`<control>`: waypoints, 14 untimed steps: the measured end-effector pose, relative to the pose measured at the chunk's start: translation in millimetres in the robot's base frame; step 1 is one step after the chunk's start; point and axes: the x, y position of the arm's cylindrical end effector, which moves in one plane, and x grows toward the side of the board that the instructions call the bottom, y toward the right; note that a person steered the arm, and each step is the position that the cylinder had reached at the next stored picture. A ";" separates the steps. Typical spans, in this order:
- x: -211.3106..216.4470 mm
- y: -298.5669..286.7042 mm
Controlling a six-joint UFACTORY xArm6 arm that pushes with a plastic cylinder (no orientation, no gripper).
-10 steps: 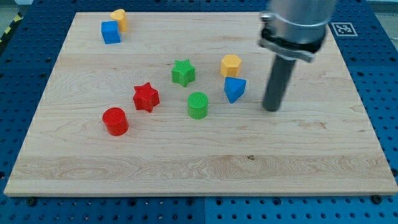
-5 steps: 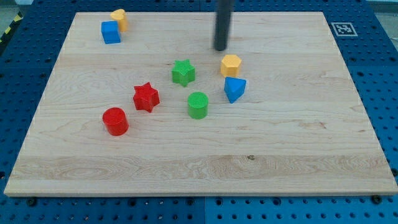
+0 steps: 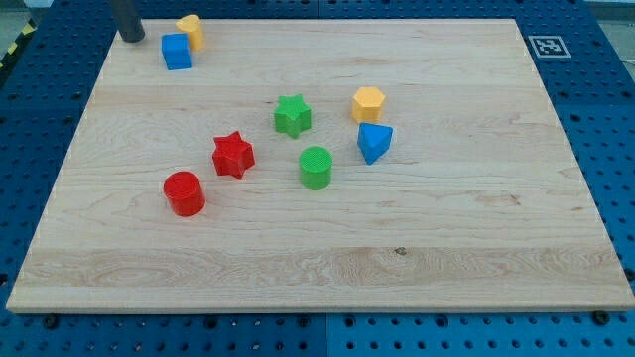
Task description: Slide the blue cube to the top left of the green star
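- The arm ends in a straight dark rod that enters at the far left corner of the view; only its short lower stretch shows, standing upright, and the rest is cut off by the top edge.
- My tip (image 3: 131, 40) sits at the far left corner of the tabletop (image 3: 466, 228), right by its far edge.
- There are no jaws on this arm, only the rod, so nothing can be said of them being apart or together.
- The blue cube (image 3: 177, 52) lies just to the right of my tip, with a narrow gap between them; I cannot tell any contact.
- A yellow block (image 3: 190, 31), its shape unclear, sits just behind and to the right of the blue cube, touching or nearly touching it.
- The green star (image 3: 293, 115) lies near the middle of the tabletop, well apart from the blue cube, which is far to its left and further back.
- A yellow block with faceted sides (image 3: 368, 103) stands to the right of the green star.
- A blue wedge-like block (image 3: 374, 142) lies just in front of the faceted yellow one, close to it.
- A green cylinder (image 3: 316, 167) stands in front of the green star, slightly to its right.
- A red star (image 3: 233, 155) lies to the left of the green cylinder and in front-left of the green star.
- A red cylinder (image 3: 185, 192) stands in front-left of the red star, the nearest block on the left side.
- My tip is well apart from every block but the blue cube and its yellow neighbour.
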 end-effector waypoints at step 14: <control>66.7 176.6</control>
